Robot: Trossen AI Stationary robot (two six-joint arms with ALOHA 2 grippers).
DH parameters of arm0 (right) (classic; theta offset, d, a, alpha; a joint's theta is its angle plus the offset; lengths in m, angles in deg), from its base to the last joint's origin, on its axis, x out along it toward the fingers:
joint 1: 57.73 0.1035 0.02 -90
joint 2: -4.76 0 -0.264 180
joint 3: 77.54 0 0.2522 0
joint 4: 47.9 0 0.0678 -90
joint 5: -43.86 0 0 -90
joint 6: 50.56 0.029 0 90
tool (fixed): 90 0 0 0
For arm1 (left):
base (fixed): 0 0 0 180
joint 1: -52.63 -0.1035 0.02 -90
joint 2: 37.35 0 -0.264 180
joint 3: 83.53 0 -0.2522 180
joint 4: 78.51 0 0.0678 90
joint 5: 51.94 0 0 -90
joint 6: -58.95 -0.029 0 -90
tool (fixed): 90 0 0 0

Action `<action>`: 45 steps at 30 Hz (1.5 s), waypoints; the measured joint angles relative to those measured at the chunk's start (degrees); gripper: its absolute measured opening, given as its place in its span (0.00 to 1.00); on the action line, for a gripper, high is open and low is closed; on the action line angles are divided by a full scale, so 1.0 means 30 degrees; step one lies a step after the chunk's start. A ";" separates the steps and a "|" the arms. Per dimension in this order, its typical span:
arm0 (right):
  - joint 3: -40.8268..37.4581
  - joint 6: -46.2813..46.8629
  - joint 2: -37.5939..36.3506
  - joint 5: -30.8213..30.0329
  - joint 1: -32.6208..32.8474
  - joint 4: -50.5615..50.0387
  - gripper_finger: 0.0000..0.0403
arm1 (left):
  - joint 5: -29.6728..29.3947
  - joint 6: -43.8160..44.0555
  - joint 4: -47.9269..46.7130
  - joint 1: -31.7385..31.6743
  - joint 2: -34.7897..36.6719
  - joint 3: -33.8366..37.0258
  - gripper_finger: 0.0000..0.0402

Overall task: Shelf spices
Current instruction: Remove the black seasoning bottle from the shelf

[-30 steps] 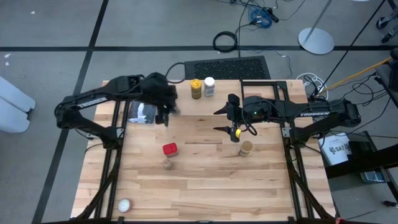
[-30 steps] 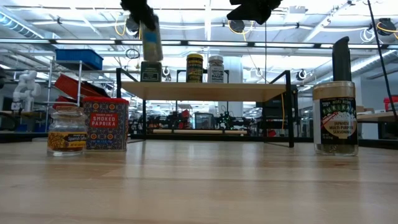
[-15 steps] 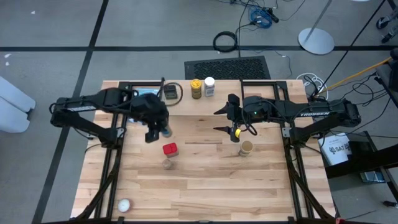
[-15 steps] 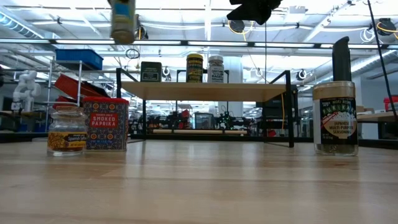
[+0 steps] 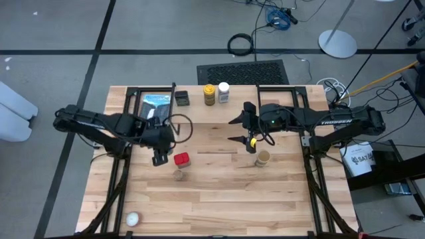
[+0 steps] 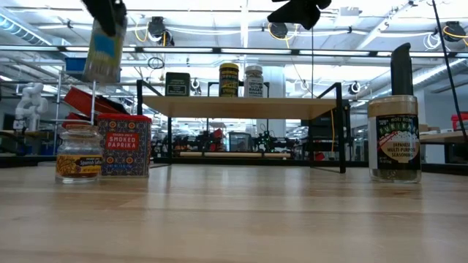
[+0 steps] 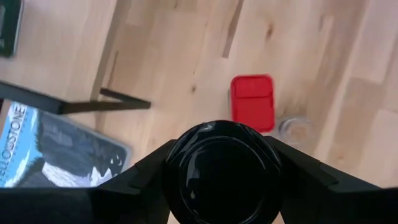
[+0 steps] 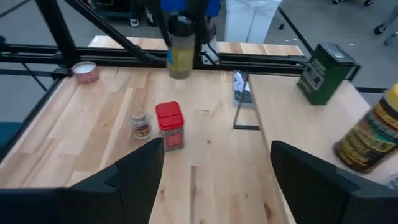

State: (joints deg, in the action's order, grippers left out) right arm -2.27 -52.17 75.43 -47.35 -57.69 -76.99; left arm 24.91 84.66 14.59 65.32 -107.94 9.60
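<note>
Jar (image 6: 104, 45) nearly upright, lid up, in left gripper (image 5: 159, 151).

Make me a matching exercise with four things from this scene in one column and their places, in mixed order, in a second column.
Things:
1. red tin
2. yellow-lidded jar
3. black-lidded jar
4. tan-lidded jar

Places:
A. on the shelf
B. in the air, in the jaws of the left gripper
C. on the table, close to the open right gripper
D. on the table, close to the left gripper

Pairs: 1-D, 2-A, 3-B, 4-C
</note>
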 joint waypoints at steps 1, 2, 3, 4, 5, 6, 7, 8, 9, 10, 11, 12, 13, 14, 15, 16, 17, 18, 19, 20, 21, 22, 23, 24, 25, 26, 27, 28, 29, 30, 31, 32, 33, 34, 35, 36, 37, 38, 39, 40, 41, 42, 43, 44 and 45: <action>0.0000 0.0096 0.0000 0.0009 0.0162 -0.0002 0.70 | -0.0236 0.0305 0.0211 0.0223 0.0101 0.0449 0.56; 0.0000 0.0194 0.0003 0.0012 0.0330 -0.0002 0.70 | -0.0486 0.0607 0.0554 0.0384 0.0215 0.0919 0.56; 0.0000 0.0308 0.0007 0.0012 0.0515 0.0000 0.70 | -0.0752 0.0815 0.0901 0.0527 0.0335 0.1367 0.56; 0.0000 0.0407 0.0007 0.0007 0.0669 0.0007 0.70 | -0.0902 0.1011 0.1194 0.0677 0.0450 0.1815 0.56; 0.0000 0.0514 0.0007 0.0012 0.0842 0.0005 0.70 | -0.1071 0.1223 0.1585 0.0802 0.0559 0.2252 0.56; 0.0000 0.0687 0.0007 0.0005 0.1028 0.0005 0.70 | -0.1255 0.1309 0.1977 0.0905 0.0645 0.2642 0.56; 0.0000 0.0861 0.0007 0.0006 0.1191 0.0005 0.70 | -0.1372 0.1329 0.2314 0.1021 0.0695 0.2995 0.56; 0.0000 0.0991 0.0007 0.0005 0.1365 0.0005 0.70 | -0.1412 0.1332 0.2703 0.1100 0.0732 0.3357 0.56; 0.0000 0.1096 0.0007 -0.0019 0.1542 0.0005 0.70 | -0.1425 0.1332 0.3043 0.1167 0.0732 0.3677 0.56; 0.0000 0.1242 0.0007 -0.0074 0.1702 0.0005 0.70 | -0.1475 0.1346 0.3185 0.1191 0.0732 0.3956 0.56; 0.0000 0.1347 0.0007 -0.0099 0.1848 0.0007 0.70 | -0.1521 0.1456 0.3196 0.1191 0.0732 0.4245 0.56; 0.0000 0.1448 0.0007 -0.0129 0.1991 0.0014 0.70 | -0.1559 0.1689 0.3222 0.1191 0.0732 0.4536 0.56; 0.0000 0.1527 0.0007 -0.0141 0.2123 0.0020 0.70 | -0.1696 0.1820 0.3277 0.1199 0.0732 0.4832 0.56; 0.0000 0.1624 0.0007 -0.0141 0.2252 0.0020 0.70 | -0.1896 0.1850 0.3284 0.1195 0.0732 0.5101 0.56; -0.0001 0.1696 0.0007 -0.0147 0.2344 0.0036 0.70 | -0.2075 0.1895 0.3268 0.1191 0.0729 0.5348 0.56; 0.0000 0.1759 0.0007 -0.0148 0.2425 0.0067 0.70 | -0.2196 0.2010 0.3271 0.1191 0.0725 0.5559 0.56; 0.0000 0.1759 0.0007 -0.0141 0.2492 0.0102 0.70 | -0.2347 0.2147 0.3371 0.1191 0.0727 0.5765 0.56; 0.0000 0.1759 0.0007 -0.0154 0.2561 0.0141 0.70 | -0.2541 0.2192 0.3721 0.1191 0.0732 0.6013 0.56; 0.0000 0.1759 0.0007 -0.0153 0.2605 0.0150 0.70 | -0.2629 0.2185 0.4161 0.1191 0.0732 0.6244 0.56; 0.0000 0.1759 0.0007 -0.0155 0.2640 0.0146 0.70 | -0.2643 0.2177 0.4663 0.1191 0.0732 0.6507 0.56; 0.0000 0.1759 0.0007 -0.0155 0.2647 0.0144 0.70 | -0.2629 0.2177 0.5051 0.1191 0.0725 0.6762 0.56; 0.0000 0.1759 0.0007 -0.0155 0.2647 0.0151 0.70 | -0.2602 0.2184 0.5364 0.1191 0.0725 0.6988 0.56; 0.0000 0.1759 0.0007 -0.0155 0.2647 0.0151 0.70 | -0.2485 0.2177 0.5712 0.1191 0.0725 0.7203 0.56; 0.0000 0.1759 0.0007 -0.0155 0.2647 0.0151 0.70 | -0.2413 0.2188 0.6112 0.1191 0.0731 0.7414 0.56; 0.0000 0.1759 0.0007 -0.0156 0.2647 0.0151 0.70 | -0.2389 0.2189 0.6344 0.1191 0.0725 0.7576 0.56; 0.0000 0.1759 0.0007 -0.0162 0.2647 0.0151 0.70 | -0.2349 0.2192 0.6363 0.1191 0.0725 0.7677 0.56; 0.0000 0.1752 0.0007 -0.0162 0.2647 0.0151 0.70 | -0.2294 0.2192 0.6308 0.1191 0.0725 0.7754 0.56; 0.0000 0.1739 0.0007 -0.0162 0.2647 0.0151 0.70 | -0.2214 0.2199 0.6321 0.1191 0.0725 0.7803 0.56; 0.0000 0.1737 0.0007 -0.0162 0.2640 0.0151 0.70 | -0.2169 0.2199 0.6410 0.1191 0.0725 0.7847 0.56; 0.0000 0.1730 0.0007 -0.0162 0.2640 0.0151 0.70 | -0.2151 0.2199 0.6477 0.1191 0.0725 0.7897 0.56; 0.0000 0.1722 0.0007 -0.0170 0.2640 0.0151 0.70 | -0.2121 0.2199 0.6502 0.1191 0.0725 0.7956 0.56; 0.0000 0.1714 0.0007 -0.0170 0.2640 0.0151 0.70 | -0.2057 0.2200 0.6574 0.1191 0.0725 0.8021 0.56; 0.0000 0.1700 0.0007 -0.0170 0.2640 0.0157 0.70 | -0.2004 0.2206 0.6713 0.1191 0.0725 0.8061 0.56; 0.0000 0.1687 0.0007 -0.0176 0.2640 0.0151 0.70 | -0.1995 0.2207 0.6934 0.1191 0.0725 0.8105 0.56; -0.0006 0.1686 0.0007 -0.0176 0.2640 0.0151 0.70 | -0.1953 0.2207 0.7163 0.1191 0.0725 0.8193 0.56; -0.0001 0.1683 0.0007 -0.0177 0.2640 0.0157 0.70 | -0.1832 0.2208 0.7331 0.1191 0.0725 0.8287 0.56; 0.0000 0.1679 0.0007 -0.0177 0.2640 0.0158 0.70 | -0.1729 0.2215 0.7415 0.1191 0.0722 0.8354 0.56; -0.0007 0.1679 0.0007 -0.0177 0.2640 0.0153 0.70 | -0.1703 0.2221 0.7552 0.1191 0.0717 0.8438 0.56; 0.0000 0.1679 0.0007 -0.0177 0.2640 0.0153 0.70 | -0.1703 0.2222 0.7759 0.1191 0.0719 0.8576 0.56; 0.0000 0.1679 0.0007 -0.0177 0.2640 0.0158 0.70 | -0.1703 0.2250 0.7921 0.1191 0.0717 0.8708 0.56; -0.0001 0.1679 0.0007 -0.0177 0.2640 0.0158 0.70 | -0.1696 0.2257 0.8048 0.1191 0.0717 0.8848 0.56; 0.0000 0.1679 0.0007 -0.0177 0.2640 0.0158 0.70 | -0.1683 0.2260 0.8112 0.1191 0.0717 0.8983 0.56; 0.0000 0.1679 0.0007 -0.0177 0.2640 0.0158 0.70 | -0.1686 0.2290 0.8137 0.1191 0.0717 0.9110 0.56; 0.0000 0.1679 0.0007 -0.0177 0.2640 0.0158 0.70 | -0.1681 0.2306 0.8220 0.1191 0.0717 0.9213 0.56; 0.0000 0.1679 0.0007 -0.0177 0.2640 0.0165 0.70 | -0.1681 0.2309 0.8254 0.1191 0.0717 0.9275 0.56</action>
State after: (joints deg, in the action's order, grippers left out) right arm -2.27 -47.13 75.45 -47.88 -49.77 -76.49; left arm 19.87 91.59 39.35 68.90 -105.79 37.42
